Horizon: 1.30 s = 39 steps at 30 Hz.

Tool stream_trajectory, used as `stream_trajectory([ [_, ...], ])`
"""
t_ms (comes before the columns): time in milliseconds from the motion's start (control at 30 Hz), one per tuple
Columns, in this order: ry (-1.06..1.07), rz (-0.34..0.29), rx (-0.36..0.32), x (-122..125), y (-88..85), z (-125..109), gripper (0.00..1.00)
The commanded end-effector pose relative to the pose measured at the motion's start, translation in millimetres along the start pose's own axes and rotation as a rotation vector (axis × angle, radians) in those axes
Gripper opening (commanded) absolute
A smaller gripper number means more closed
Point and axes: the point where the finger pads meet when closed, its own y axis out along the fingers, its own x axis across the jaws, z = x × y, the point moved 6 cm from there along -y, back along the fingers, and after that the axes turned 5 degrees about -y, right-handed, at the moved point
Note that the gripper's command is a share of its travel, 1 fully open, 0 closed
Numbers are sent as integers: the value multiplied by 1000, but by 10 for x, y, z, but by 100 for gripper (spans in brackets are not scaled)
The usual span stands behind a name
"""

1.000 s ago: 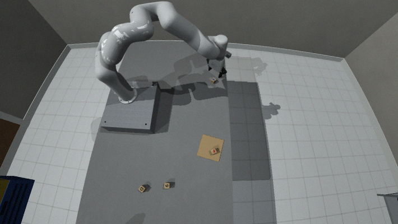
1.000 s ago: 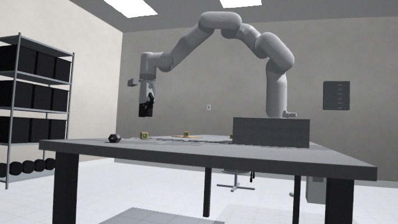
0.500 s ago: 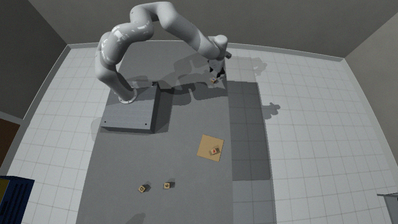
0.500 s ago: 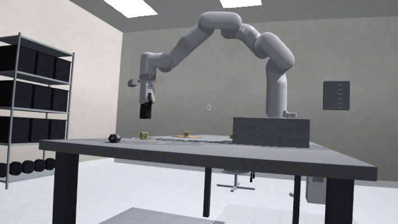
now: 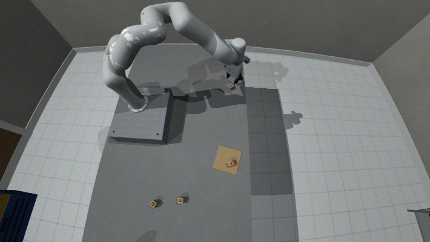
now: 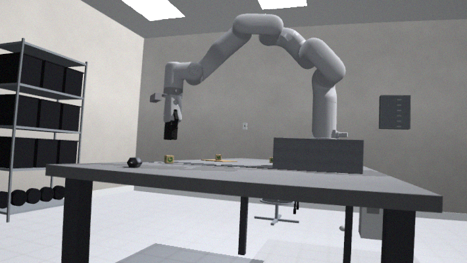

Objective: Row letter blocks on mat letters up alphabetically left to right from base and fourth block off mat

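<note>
My gripper (image 5: 235, 79) hangs well above a small wooden block (image 5: 231, 86) near the table's far edge. Its fingers are closed and hold nothing. In the side view the gripper (image 6: 170, 135) points down, clear of that block (image 6: 169, 159), which shows a green mark on its side. The tan mat (image 5: 227, 159) carries one block with a red mark on top (image 5: 232, 163). This block also shows in the side view (image 6: 218, 157). Two more blocks (image 5: 153, 204) (image 5: 180, 200) lie off the mat, close together. Their top marks are too small to read.
The arm's base stands on a grey box pedestal (image 5: 140, 121), which hides part of the table in the side view (image 6: 318, 154). A dark faceted object (image 6: 134, 162) lies near the table edge beside the block under the gripper. Shelving stands beyond the table.
</note>
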Motion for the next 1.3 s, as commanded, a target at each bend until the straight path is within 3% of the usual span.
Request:
stream_trajectory([
  [0, 0, -2, 4, 7, -8, 12, 69],
  [1267, 0, -3, 4, 2, 437, 16, 69],
])
